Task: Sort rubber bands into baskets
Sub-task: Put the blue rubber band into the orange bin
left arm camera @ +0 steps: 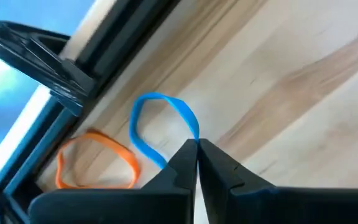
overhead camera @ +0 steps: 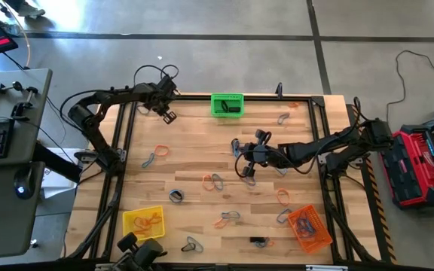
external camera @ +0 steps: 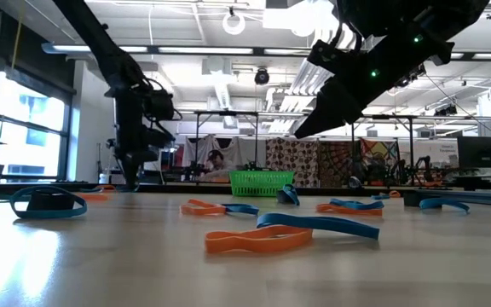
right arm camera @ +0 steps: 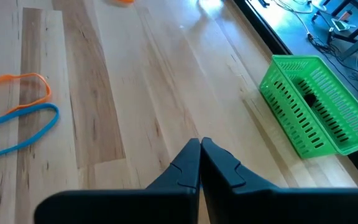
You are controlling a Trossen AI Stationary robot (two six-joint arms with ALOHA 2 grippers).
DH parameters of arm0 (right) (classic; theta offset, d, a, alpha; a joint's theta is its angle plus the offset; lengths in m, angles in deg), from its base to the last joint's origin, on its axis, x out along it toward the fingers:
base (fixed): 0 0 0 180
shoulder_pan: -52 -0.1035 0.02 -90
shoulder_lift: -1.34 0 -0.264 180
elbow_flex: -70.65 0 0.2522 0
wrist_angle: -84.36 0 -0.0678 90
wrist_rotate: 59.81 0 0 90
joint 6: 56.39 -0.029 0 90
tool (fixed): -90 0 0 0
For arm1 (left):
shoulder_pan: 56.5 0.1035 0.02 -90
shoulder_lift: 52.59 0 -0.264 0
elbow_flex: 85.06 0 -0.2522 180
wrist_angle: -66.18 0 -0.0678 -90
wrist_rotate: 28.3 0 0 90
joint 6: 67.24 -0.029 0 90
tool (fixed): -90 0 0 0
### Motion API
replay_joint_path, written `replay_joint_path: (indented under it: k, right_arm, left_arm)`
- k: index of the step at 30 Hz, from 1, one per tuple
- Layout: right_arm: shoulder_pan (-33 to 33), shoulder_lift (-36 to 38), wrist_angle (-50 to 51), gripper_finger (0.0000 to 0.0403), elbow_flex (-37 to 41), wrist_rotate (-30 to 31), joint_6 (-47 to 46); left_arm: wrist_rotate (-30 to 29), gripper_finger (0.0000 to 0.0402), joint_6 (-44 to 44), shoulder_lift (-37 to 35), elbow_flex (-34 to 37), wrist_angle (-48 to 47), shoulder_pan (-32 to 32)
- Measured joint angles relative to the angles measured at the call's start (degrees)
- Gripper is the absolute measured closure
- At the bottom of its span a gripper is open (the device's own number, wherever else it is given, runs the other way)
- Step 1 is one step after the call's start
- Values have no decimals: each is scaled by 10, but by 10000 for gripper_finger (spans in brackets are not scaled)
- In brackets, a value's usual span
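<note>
In the high view the left gripper sits at the upper left of the counter, and its wrist view shows the jaws pinched together on the edge of a blue rubber band lying just beside an orange rubber band. To do this pick well, it should lift slowly and straight up, check that only the blue loop comes away and the orange one stays flat, then carry it over the right basket before letting go. The right gripper hangs over the middle of the frame with jaws closed on nothing, the green basket sits at the upper centre, the yellow basket lower left and the orange basket lower right.
</note>
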Motion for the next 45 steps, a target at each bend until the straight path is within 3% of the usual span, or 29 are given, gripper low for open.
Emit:
replay_joint_path:
  k: [4,9,18,23,35,45]
  right_arm:
    - [0,0,0,402,0,0,0]
    - [0,0,-5,402,0,0,-1]
    - [0,0,-44,402,0,-2,-2]
    - [0,0,-73,388,0,-3,-1]
    - [0,-5,-152,277,0,2,0]
    - [0,-7,-190,273,0,28,46]
  left_arm:
    - [22,400,-3,-36,0,-4,-13]
    - [107,401,0,-93,0,-2,-42]
    - [187,401,28,-154,-1,1,-137]
    - [276,401,33,-155,-1,36,-181]
    - [434,401,32,-141,-1,153,-261]
    - [452,401,74,-101,-1,249,-308]
